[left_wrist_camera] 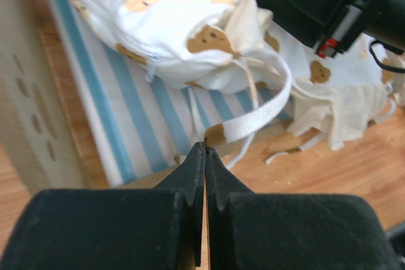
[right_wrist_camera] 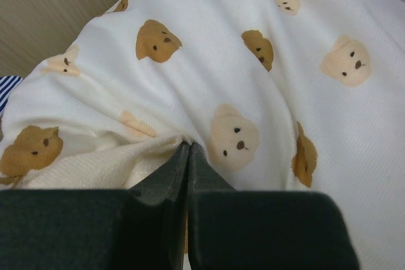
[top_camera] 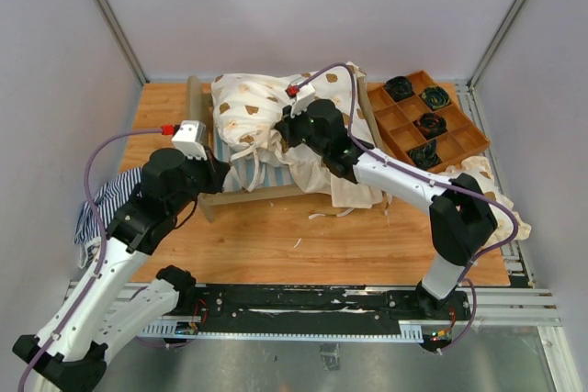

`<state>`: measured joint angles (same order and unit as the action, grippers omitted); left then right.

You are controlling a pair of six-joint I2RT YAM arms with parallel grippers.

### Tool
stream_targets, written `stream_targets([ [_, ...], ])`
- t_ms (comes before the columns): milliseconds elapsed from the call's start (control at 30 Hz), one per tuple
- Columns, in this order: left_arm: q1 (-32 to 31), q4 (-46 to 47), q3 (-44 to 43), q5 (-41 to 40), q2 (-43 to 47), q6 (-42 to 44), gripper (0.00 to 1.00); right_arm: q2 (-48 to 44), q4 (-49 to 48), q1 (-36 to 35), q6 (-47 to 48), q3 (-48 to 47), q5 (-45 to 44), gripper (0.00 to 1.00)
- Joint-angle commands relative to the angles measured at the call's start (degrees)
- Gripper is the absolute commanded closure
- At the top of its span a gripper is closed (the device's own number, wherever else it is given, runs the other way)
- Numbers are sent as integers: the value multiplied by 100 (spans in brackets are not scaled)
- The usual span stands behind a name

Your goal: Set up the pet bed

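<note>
The pet bed [top_camera: 207, 197], a light plywood frame with a blue-and-white striped mattress [left_wrist_camera: 136, 109], stands mid-table, its headboard [top_camera: 195, 96] at the left. On the mattress lies a white bear-print cushion [top_camera: 250, 109]. At the bed's front edge my left gripper [left_wrist_camera: 205, 146] is shut on the end of a white strap [left_wrist_camera: 262, 115] that hangs from the cushion. My right gripper [right_wrist_camera: 188, 145] is shut on a fold of the cushion's bear-print fabric [right_wrist_camera: 253, 80]. In the top view it sits near the cushion's middle.
A brown wooden tray [top_camera: 479, 140] with dark rolled items stands at the back right. A cream cloth [top_camera: 360, 188] lies under the right arm and trails towards the right edge. A navy-and-white striped cloth [top_camera: 106, 201] lies at the left, partly under the left arm.
</note>
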<state>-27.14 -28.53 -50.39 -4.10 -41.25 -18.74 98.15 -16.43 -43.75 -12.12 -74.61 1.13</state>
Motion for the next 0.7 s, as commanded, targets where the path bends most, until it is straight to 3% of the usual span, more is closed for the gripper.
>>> stream_targets([
  [0, -29, -105, -389, -1074, -123, 617, 100, -147, -225, 153, -55, 45, -33, 100],
  [233, -29, 232, -717, -1961, -434, 1269, 100, -177, -273, 154, -85, 131, -7, 100],
  [433, -29, 535, -654, -2080, -543, 1640, 100, -225, -262, 157, -32, 140, -7, 100],
  [667, -31, 659, -36, -2040, -443, 1363, 100, -235, -248, 162, -5, 98, 15, 100],
])
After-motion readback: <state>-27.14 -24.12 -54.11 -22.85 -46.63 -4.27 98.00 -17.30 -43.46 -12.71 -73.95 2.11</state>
